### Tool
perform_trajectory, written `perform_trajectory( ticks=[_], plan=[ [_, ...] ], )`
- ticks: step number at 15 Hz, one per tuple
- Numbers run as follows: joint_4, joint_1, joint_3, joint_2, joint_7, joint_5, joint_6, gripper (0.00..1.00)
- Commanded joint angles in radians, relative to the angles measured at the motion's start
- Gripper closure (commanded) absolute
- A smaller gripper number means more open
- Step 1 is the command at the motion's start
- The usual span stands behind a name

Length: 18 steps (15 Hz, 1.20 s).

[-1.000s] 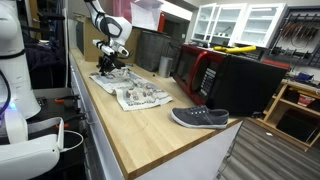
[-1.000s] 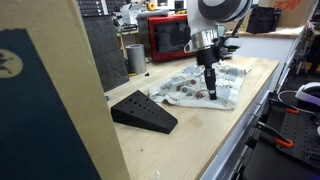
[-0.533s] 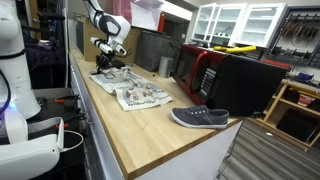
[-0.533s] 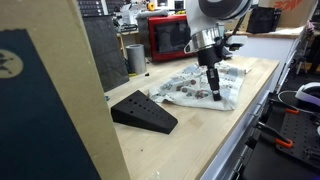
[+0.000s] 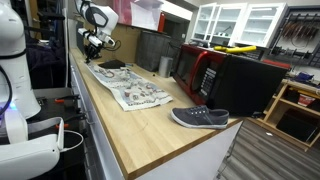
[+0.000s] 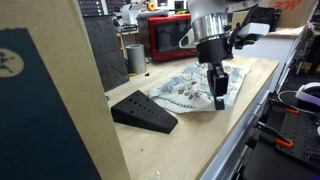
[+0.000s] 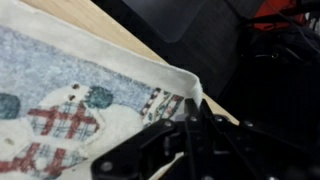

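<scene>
White patterned fabric cloth (image 7: 70, 100), edge pinched in my fully closed gripper (image 7: 190, 115); so thin a hold may slip free.

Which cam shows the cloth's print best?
Wrist view: the cloth fills about the left half of the frame, its print is large, and the gripper is shut on its edge. In both exterior views the cloth lies spread on the counter, print too small.
</scene>
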Motion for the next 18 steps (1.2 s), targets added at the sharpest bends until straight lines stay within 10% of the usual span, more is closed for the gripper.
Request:
perform_trajectory(
  ticks=[1,9,18],
  plan=[
    [-0.040,0.057,-0.001,-0.118,-0.072,0.093,-0.018,0.64],
    [0.016,-0.008,-0.136,-0.131,-0.028,0.070,-0.038,0.04],
    [0.022,-0.172,-0.226,0.010,0.116,-0.145,0.135,0.00]
  ],
)
